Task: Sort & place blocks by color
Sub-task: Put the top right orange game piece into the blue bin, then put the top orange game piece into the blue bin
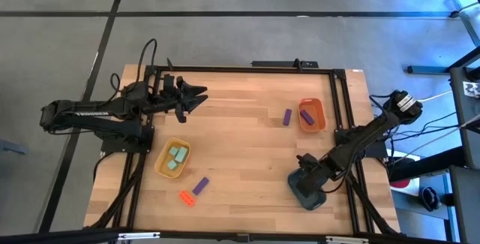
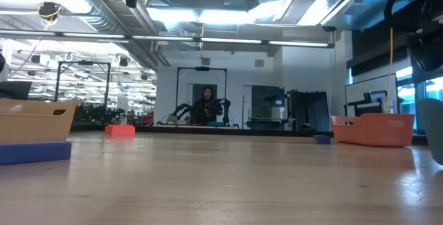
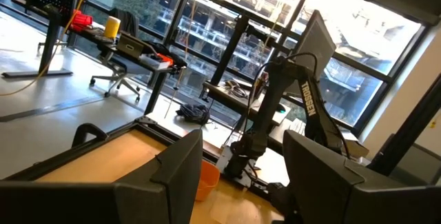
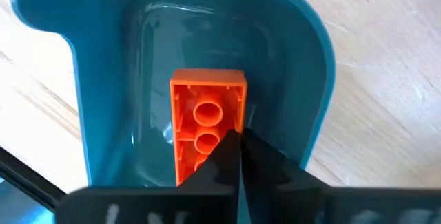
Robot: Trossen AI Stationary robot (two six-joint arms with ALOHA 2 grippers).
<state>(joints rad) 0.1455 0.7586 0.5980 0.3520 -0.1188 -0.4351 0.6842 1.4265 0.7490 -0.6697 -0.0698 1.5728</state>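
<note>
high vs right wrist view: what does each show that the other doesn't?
Only the high view: the yellow tray with pale teal blocks, the orange tray holding a purple block, three loose blocks on the wooden table, and the left hand raised left of centre. Only the right wrist view: an oblong red-orange block inside the dark teal tray. Both: that tray, with the right hand over it.
</note>
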